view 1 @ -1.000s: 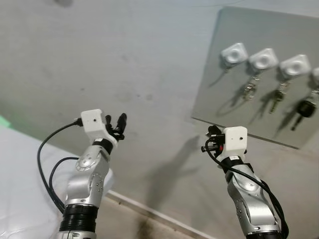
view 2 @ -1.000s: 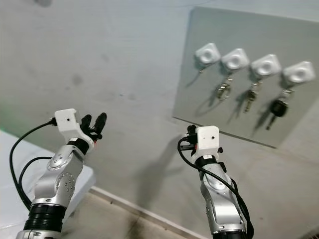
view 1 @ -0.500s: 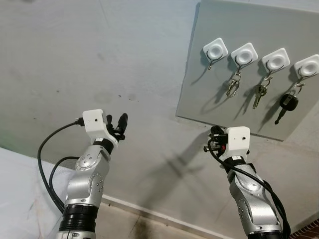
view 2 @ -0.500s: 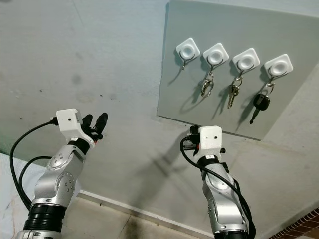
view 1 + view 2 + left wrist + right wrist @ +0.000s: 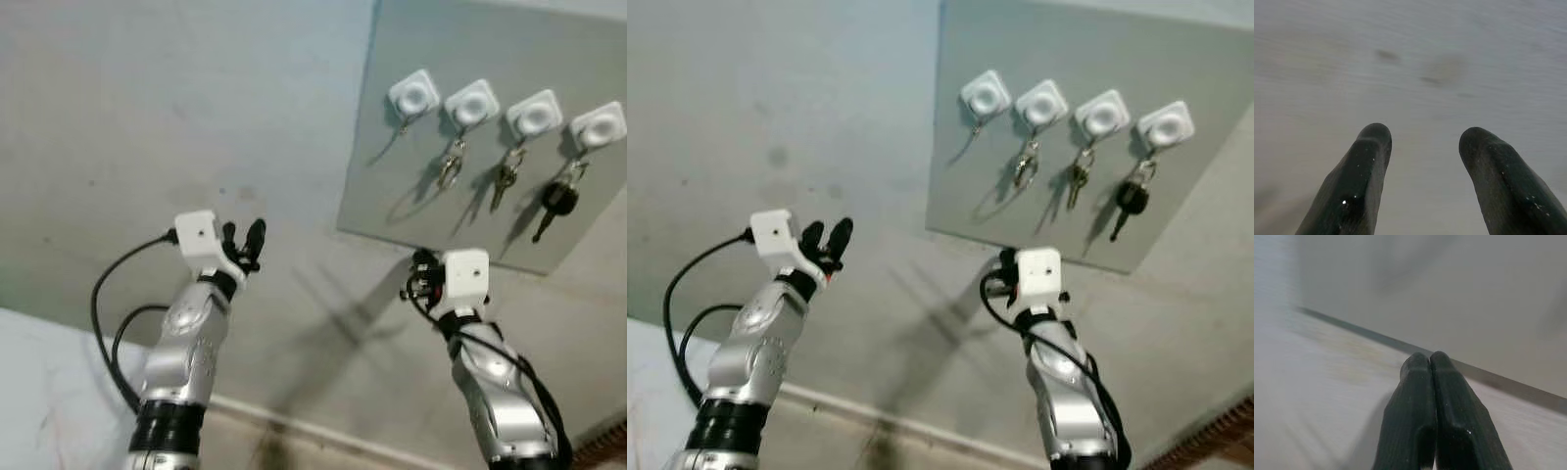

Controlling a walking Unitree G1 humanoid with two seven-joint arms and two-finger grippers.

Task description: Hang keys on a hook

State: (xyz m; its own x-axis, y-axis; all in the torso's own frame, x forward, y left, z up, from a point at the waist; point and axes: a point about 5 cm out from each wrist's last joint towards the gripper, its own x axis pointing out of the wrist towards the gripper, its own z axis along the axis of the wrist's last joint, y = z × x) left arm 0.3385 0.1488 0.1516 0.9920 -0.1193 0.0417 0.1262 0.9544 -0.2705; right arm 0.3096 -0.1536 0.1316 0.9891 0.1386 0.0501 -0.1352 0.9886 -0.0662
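My right end effector point(image 5: 1430, 357) is closed, its two fingers point(image 5: 1410, 401) pressed flat together. I can make out no key or ring between them, so I judge that I am carrying nothing to hang.

The board point(image 5: 392, 196) sits above and ahead of that end effector, its lower edge just beyond the fingertips. Its four white hooks are well above. Three sets of keys already hang there: one bunch point(image 5: 450, 168), a second bunch point(image 5: 505, 176) and a black-headed key point(image 5: 558, 201). The empty hook point(image 5: 413, 96) is the one nearest my left side.

My left end effector point(image 5: 243, 235) is open with its fingers spread, facing bare wall point(image 5: 1410, 58) and well apart from the board.

If a ring is pinched out of my sight, doing this well means raising the right end effector up the board's face to just above the empty hook. I would then lower the ring over its wire tip and let go only once the ring has caught. I would also keep clear of the neighbouring bunch.

The head views give me the hooks, the keys and both arms together, though they are slightly blurred. The right wrist view gives me the pressed-together fingers and how close the board's edge is. The left wrist view gives me the gap between its fingers and faint smudges on the wall.
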